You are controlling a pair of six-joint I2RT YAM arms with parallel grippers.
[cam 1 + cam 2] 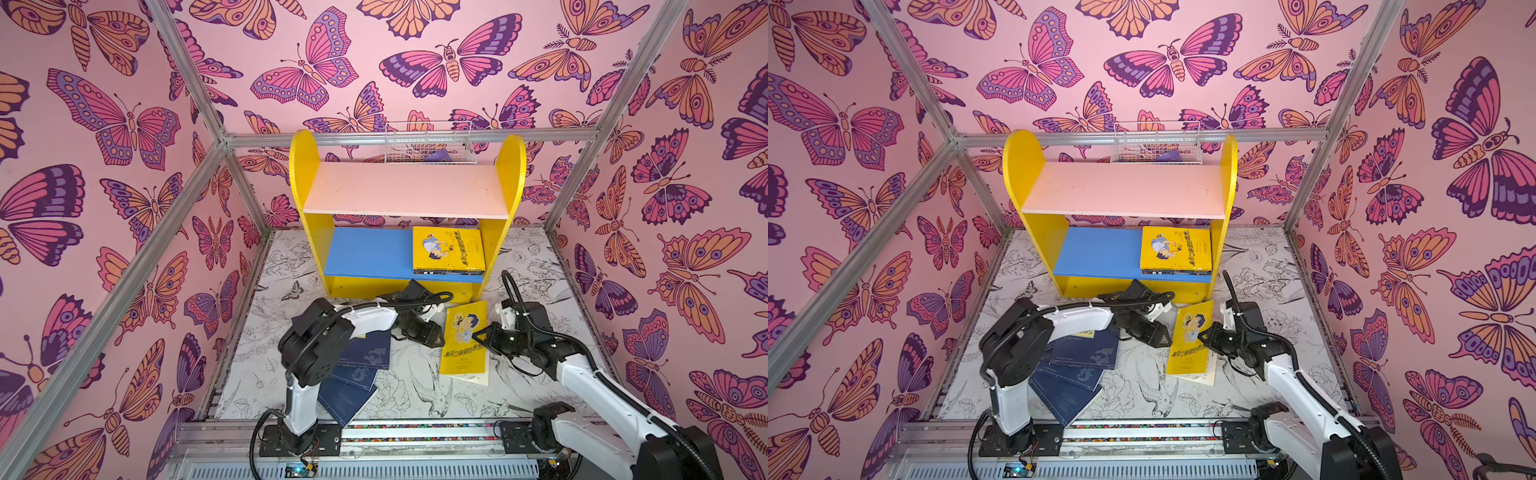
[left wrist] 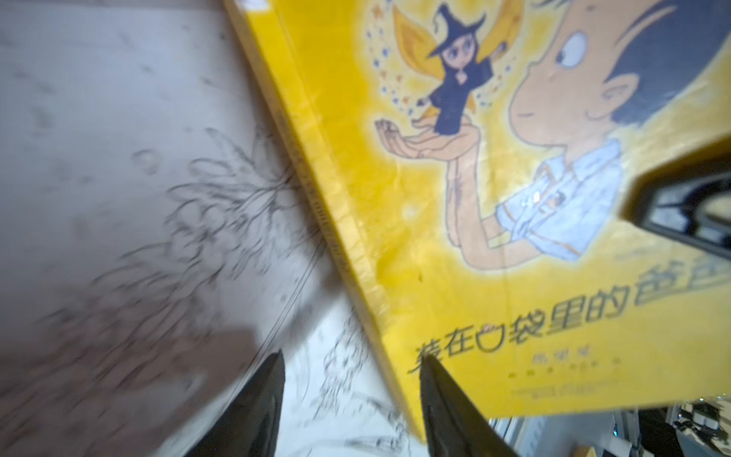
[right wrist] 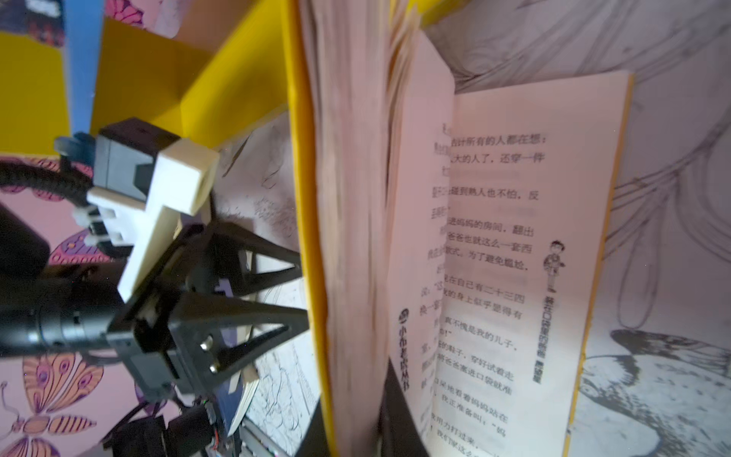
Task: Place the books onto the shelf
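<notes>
Yellow book (image 1: 463, 349), cover title "装在口袋里的爸爸"

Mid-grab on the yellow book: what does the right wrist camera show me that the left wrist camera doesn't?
Only right wrist: the yellow book with pages splaying open, a printed page hanging loose, the left pincer open at the spine side, and the shelf behind. Only left wrist: the front cover with its boy and fairy, and a finger of the right pincer on it. Both: the book and the drawn mat.
</notes>
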